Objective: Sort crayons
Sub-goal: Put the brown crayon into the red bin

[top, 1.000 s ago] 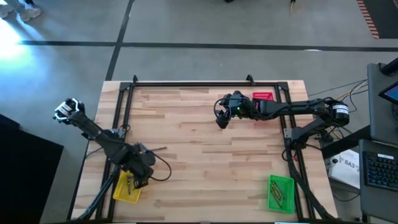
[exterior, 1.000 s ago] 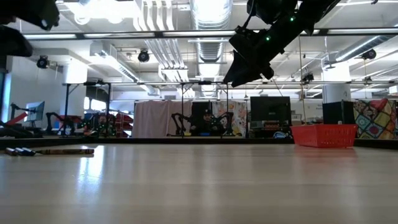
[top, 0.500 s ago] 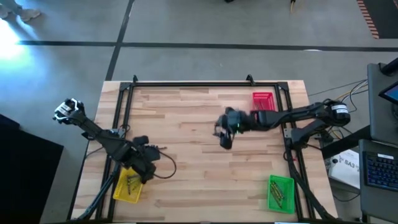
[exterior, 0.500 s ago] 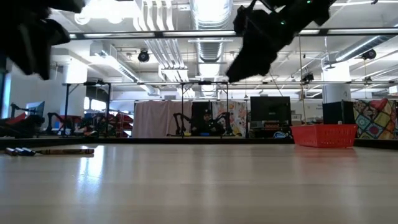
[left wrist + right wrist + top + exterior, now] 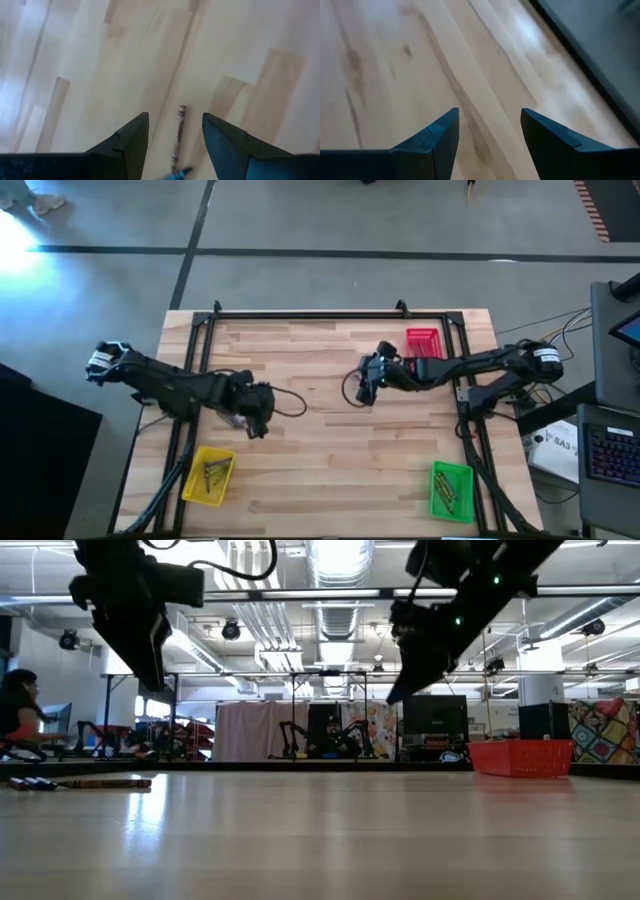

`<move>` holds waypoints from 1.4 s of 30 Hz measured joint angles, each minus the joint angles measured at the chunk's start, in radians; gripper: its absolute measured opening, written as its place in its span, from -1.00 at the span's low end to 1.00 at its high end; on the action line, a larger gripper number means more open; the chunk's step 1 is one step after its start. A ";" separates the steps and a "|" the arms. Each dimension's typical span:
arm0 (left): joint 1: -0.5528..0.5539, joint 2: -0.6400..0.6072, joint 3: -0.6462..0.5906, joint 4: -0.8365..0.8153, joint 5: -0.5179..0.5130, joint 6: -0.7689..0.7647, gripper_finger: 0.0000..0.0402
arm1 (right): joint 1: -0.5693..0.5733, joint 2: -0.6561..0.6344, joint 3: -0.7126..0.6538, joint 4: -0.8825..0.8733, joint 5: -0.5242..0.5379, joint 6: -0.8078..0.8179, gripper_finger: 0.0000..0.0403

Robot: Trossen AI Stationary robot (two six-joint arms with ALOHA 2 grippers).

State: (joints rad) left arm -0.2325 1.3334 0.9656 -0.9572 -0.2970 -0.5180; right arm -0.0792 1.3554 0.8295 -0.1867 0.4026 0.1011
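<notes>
The left hand (image 5: 175,135) hangs spread above a brown crayon (image 5: 177,134) lying flat on the table (image 5: 330,450); it should drop straight down and pinch across the stick's middle. The right hand (image 5: 489,132), also spread and empty, waits above bare wood near the red tray (image 5: 422,342)

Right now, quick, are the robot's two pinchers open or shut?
Left gripper: open, empty, above a thin brown crayon.
Right gripper: open, empty.

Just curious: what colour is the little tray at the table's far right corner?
Red, clearest in the high view.
</notes>
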 joint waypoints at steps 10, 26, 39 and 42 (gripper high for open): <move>0.027 0.001 -0.172 0.189 0.106 0.070 -0.16 | -0.072 -0.002 -0.103 0.108 -0.096 0.046 0.01; 0.027 0.001 -0.418 0.380 0.145 -0.044 -0.20 | -0.069 -0.004 -0.084 0.119 -0.097 0.130 0.01; 0.026 0.042 -0.409 0.423 0.172 -0.046 -0.96 | -0.018 -0.004 -0.083 0.158 -0.099 0.190 0.01; 0.026 0.046 -0.406 0.431 0.166 -0.046 -0.95 | -0.003 -0.004 -0.083 0.177 -0.099 0.196 0.01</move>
State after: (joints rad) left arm -0.2062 1.3795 0.5599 -0.5263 -0.1315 -0.5636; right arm -0.0827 1.3510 0.7464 -0.0100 0.3032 0.2971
